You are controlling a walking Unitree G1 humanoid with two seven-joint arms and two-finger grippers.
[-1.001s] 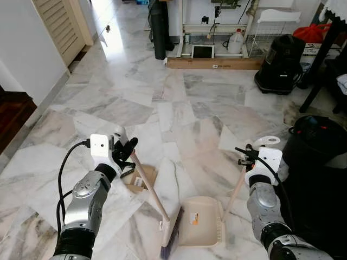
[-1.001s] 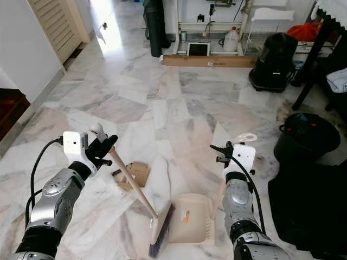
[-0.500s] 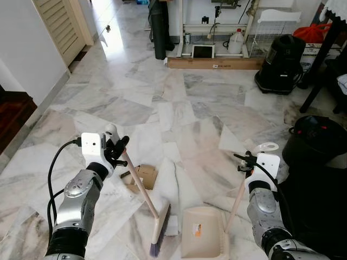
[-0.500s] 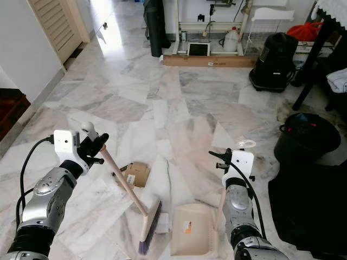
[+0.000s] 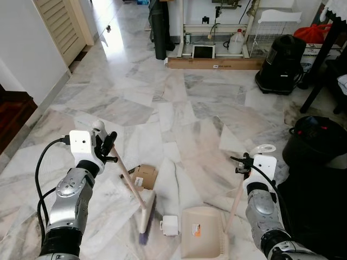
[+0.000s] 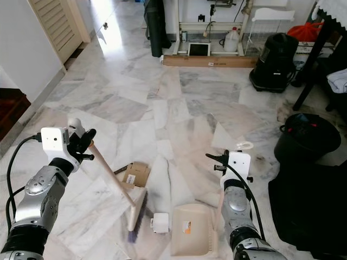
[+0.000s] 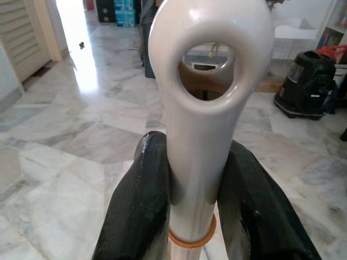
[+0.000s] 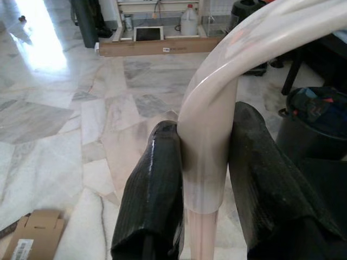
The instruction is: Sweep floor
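- Left gripper [image 7: 190,216]: both black fingers [image 7: 138,206] clamped tight on the broom [image 5: 133,189] handle just below its looped end; sits at approx 9 o'clock of the scene.
- Broom: handle slants down from the left gripper toward 5 o'clock; brush head [image 5: 146,219] on the floor [image 5: 179,103], its bristle end nearest the robot.
- Small white box [image 5: 169,225] lies on the floor just beside the brush head, at its 3 o'clock, btwn brush and dustpan [image 5: 201,232].
- Flat cardboard piece [image 5: 142,176] on the floor at 12 o'clock of the brush head, right by the broom handle.
- Right gripper [image 8: 203,189]: fingers [image 8: 157,189] closed w/ the dustpan handle [image 5: 236,197] pinched btwn them, near its curved top; at approx 3 o'clock of the scene.
- Dustpan: beige, pan flat on the floor at 6 o'clock of the scene, handle rising up to the right gripper.
- Pale, dusty-looking streak [image 5: 168,181] on the marble btwn cardboard and dustpan.
- Farther out: black bin [image 5: 314,138] at 3 o'clock, black vacuum-like unit [image 5: 282,65] at 1–2 o'clock, white jug [image 5: 235,41] and wooden plank [image 5: 214,63] at 12 o'clock, louvred door [image 5: 59,27] at 10–11 o'clock.
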